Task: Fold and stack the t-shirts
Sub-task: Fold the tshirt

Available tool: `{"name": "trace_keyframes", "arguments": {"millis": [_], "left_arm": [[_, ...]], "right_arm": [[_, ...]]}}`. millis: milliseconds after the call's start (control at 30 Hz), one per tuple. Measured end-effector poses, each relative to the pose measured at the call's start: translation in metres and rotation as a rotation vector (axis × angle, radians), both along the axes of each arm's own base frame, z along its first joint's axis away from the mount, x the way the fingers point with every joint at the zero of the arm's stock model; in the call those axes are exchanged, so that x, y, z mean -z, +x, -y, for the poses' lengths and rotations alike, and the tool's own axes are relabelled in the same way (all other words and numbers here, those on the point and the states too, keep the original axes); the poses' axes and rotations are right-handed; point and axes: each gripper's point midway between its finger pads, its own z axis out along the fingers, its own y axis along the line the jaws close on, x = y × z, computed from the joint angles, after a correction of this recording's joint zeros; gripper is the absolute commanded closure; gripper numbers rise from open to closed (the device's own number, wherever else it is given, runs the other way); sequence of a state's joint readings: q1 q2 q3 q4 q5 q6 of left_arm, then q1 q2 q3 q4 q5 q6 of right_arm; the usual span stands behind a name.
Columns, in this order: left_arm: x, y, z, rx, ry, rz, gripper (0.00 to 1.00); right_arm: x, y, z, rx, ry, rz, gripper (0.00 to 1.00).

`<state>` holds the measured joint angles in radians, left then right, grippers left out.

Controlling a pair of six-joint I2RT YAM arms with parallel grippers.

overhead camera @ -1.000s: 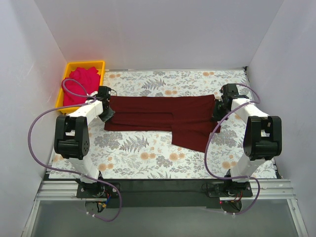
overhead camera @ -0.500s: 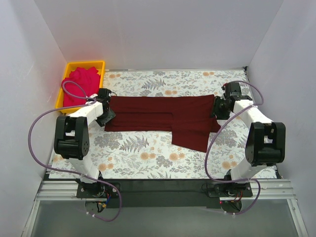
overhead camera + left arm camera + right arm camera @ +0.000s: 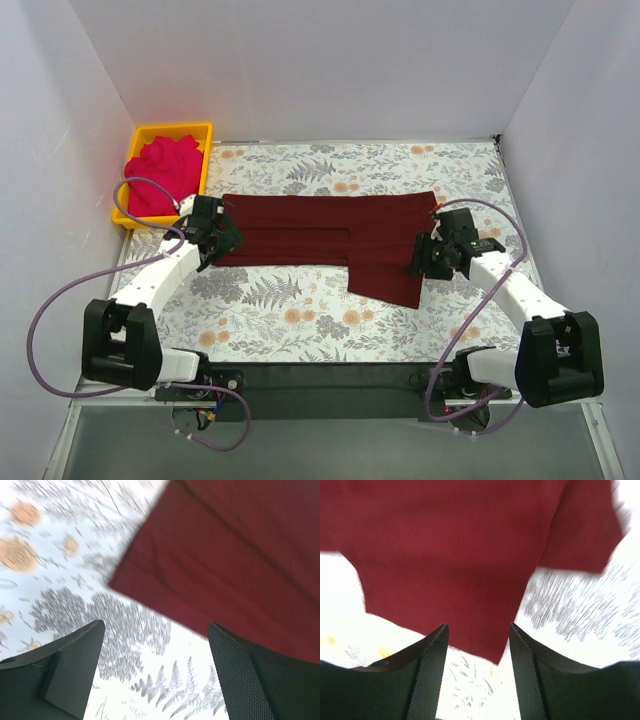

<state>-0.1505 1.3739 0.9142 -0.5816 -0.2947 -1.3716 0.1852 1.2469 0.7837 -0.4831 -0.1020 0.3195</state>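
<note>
Left hand (image 3: 224, 239), right hand (image 3: 422, 260) opened — maroon t-shirt (image 3: 320, 232) flat; folded.

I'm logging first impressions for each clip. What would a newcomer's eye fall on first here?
The dark maroon t-shirt lies as a long band across the middle of the floral table, with one flap reaching toward the near edge. A bright pinkish-red t-shirt sits crumpled in the yellow bin at the far left corner. The left tool and right tool are at opposite ends of the maroon shirt, jaws open and gripping nothing.
</note>
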Motion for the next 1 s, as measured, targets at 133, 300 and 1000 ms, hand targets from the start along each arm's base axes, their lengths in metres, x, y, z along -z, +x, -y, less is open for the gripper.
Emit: {"name": "trace_keyframes", "arguments": {"millis": [133,300,1000], "left_arm": [[0.008,-0.028,0.034,0.148,-0.009,-0.017,0.17],[0.015,-0.046,0.044,0.217,-0.011,-0.012,0.16],[0.010,-0.044,0.036,0.214,0.025,0.041,0.17]], "right_arm": [[0.030,-0.039,-0.006,-0.030,-0.036,-0.088,0.49],[0.049,-0.061,-0.005,-0.025,-0.093,-0.137,0.52],[0.062,-0.060,-0.014,-0.027,-0.204,-0.147,0.99]]}}
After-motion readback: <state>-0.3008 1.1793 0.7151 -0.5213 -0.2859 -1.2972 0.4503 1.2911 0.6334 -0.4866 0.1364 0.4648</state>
